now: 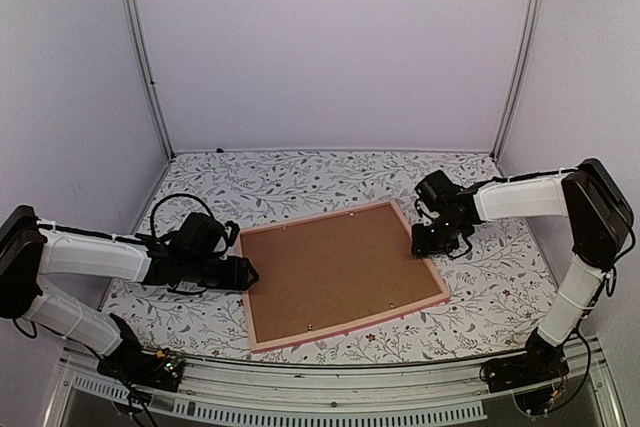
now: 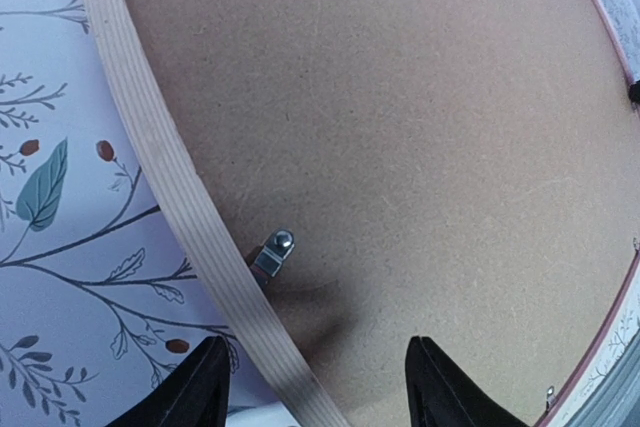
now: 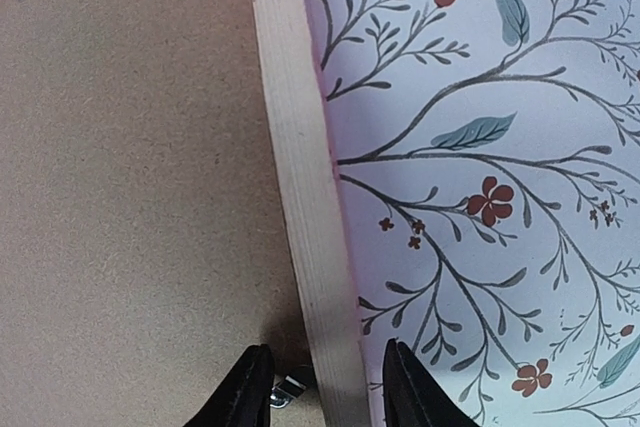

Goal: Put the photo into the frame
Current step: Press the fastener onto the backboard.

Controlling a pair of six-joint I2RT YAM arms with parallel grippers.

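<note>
Black fingers of the left end effector stand apart at the bottom of its view, straddling one rail of the frame. The right end effector is likewise open astride the opposite rail. The frame lies back-up at the middle of the counter, backing board in it. The photo is out of sight. The clip may not be holding; if so, lifting could spill the board.

I see free floral-print tablecloth round the pink-edged wooden frame, its raised rails inside my left gripper and right gripper.
</note>
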